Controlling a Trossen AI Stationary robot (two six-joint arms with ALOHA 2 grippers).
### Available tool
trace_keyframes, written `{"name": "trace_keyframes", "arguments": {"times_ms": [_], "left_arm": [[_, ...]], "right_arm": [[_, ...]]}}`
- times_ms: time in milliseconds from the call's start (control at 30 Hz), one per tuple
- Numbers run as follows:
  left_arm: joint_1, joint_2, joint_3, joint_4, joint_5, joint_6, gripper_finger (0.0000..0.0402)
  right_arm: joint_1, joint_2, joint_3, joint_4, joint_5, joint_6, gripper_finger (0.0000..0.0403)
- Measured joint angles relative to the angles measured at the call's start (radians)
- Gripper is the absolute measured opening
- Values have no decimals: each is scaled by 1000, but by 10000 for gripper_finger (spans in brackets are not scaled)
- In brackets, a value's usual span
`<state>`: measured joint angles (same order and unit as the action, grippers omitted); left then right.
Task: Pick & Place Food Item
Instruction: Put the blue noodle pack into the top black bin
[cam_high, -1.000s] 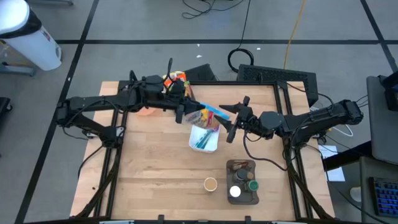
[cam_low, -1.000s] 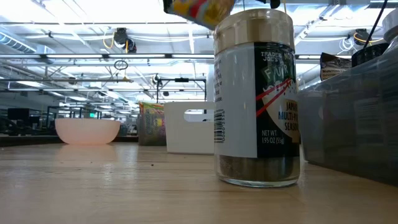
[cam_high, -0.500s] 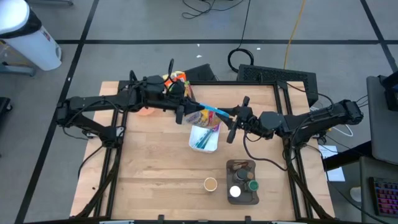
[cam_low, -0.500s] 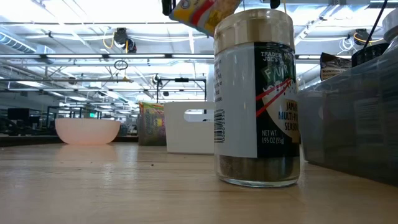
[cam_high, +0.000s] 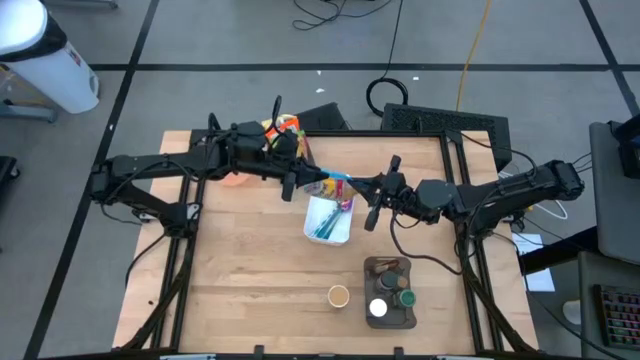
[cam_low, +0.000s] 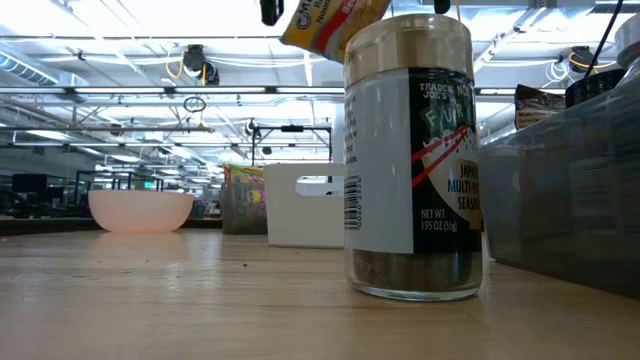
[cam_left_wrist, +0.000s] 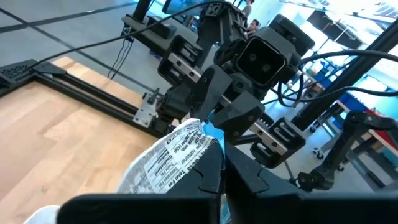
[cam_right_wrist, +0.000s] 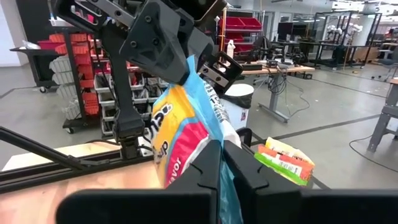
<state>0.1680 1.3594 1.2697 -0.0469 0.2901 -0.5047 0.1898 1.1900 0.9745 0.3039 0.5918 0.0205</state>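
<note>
Snack bag (cam_high: 334, 183) held above white bin (cam_high: 328, 221), clamped by L pincer (cam_high: 312, 180) and R pincer (cam_high: 358, 184), mid-desk.

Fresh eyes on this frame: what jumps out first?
Both arms meet mid-table: the left gripper and the right gripper are each shut on the same colourful snack bag, holding it in the air above the white bin. In the low view a spice jar stands close to the camera and fills much of the picture. A tray of jars sits near the table's front edge.
</note>
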Motion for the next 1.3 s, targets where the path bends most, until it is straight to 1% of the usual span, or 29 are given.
{"name": "trace_keyframes", "arguments": {"times_ms": [200, 267, 367, 500, 633, 700, 767, 867, 967, 1100, 1200, 1300], "left_arm": [[5, 0, 0, -3, 1, 48, 43], [9, 0, 0, -3, 1, 55, 59], [21, 0, 0, 1, -1, 62, 93], [41, 0, 0, 15, -3, 79, 144], [55, 0, 4, 52, -3, 154, 184], [59, 6, 42, 29, -14, 186, 196], [60, 26, 115, -10, -31, 221, 203], [56, 79, 273, -165, -34, 272, 206], [45, 151, 457, -387, -38, 314, 207], [31, 272, 703, -672, -66, 347, 207], [32, 378, 866, -835, -81, 346, 207], [30, 469, 989, -938, -81, 338, 207]], "right_arm": [[0, 0, 0, 3, 5, 0, 1], [0, 0, 0, 8, -21, 1, 1], [0, -6, 0, 5, -65, 18, 1], [-1, -10, 27, -35, -89, 19, 0], [-34, -21, 87, -127, -211, 29, 0], [-61, -25, 124, -211, -280, 48, 0], [-102, -26, 166, -294, -382, 55, 0], [-183, -28, 219, -406, -564, 54, 0], [-270, -28, 240, -461, -710, 42, 0], [-387, -27, 244, -466, -891, 39, 0], [-450, -20, 244, -479, -988, 18, 0], [-487, -8, 244, -487, -1038, -8, 0]]}}
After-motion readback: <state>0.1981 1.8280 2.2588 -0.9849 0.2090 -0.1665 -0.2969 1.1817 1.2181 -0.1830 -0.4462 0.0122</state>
